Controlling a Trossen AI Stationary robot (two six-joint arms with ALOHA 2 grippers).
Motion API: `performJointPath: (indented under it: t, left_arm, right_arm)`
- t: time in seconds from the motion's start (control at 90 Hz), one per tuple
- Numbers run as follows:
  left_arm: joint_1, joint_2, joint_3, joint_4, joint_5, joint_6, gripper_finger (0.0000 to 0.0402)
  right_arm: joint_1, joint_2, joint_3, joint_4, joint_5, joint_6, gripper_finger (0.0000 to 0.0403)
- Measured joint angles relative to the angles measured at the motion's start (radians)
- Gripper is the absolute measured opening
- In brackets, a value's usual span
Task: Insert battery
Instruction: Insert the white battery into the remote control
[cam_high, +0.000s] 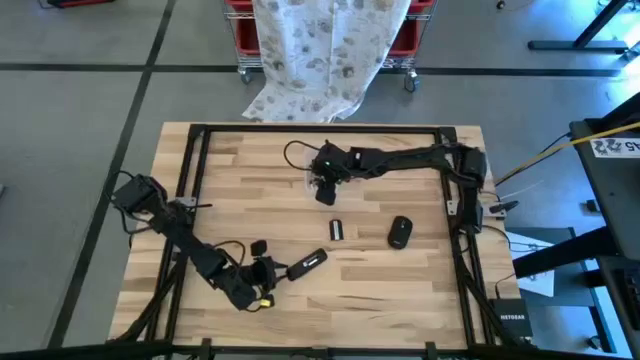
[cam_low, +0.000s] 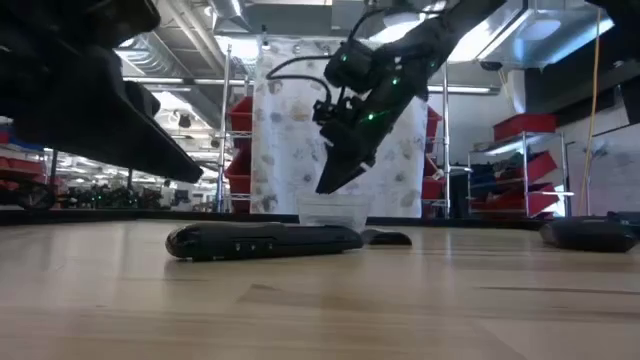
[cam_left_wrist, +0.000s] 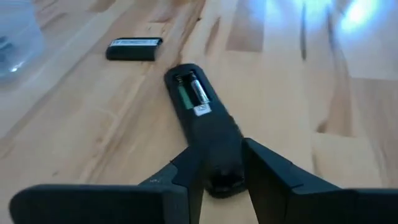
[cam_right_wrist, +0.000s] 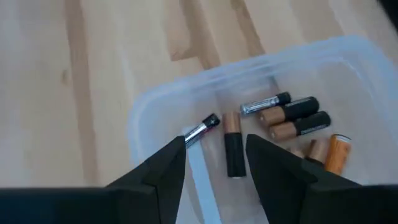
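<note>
left gripper (cam_left_wrist: 214, 177): open just above remote (cam_left_wrist: 205, 124) with open bay
right gripper (cam_right_wrist: 214, 158): jaws apart over battery tub (cam_right_wrist: 149, 106), far centre, picking

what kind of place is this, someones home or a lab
Probably a lab or workshop, not a home: shelving with red bins lines the room, exposed ceiling lights hang overhead, and a wheeled cart stands behind the table.

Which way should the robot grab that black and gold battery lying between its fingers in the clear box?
Probably from straight above, across its round middle. The battery lies flat in the clear box, lined up between the right tool's open fingers, so they could close on its long sides. A silver battery lies close on one side, so go down carefully.
</note>
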Motion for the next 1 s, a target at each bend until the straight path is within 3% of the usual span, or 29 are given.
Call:
performJointPath:
  t: [0.233, 0.444, 0.622, 1.0]
  left_arm:
    - [0.016, 0.000, 0.000, -0.015, 0.006, -0.007, 0.0086]
    - [0.011, 0.000, 0.000, -0.016, 0.035, -0.033, 0.0086]
    - [-0.002, 0.000, 0.000, -0.017, 0.038, -0.049, 0.0086]
    - [-0.035, 0.000, 0.000, -0.019, 0.035, -0.079, 0.0086]
  right_arm:
    - [0.003, 0.111, 0.127, -0.078, -0.063, 0.035, 0.0156]
    - [0.003, 0.248, 0.350, -0.309, -0.049, 0.053, 0.0156]
    - [0.003, 0.284, 0.394, -0.350, -0.012, 0.067, 0.0156]
    - [0.021, 0.219, 0.393, -0.398, -0.011, -0.379, 0.0156]
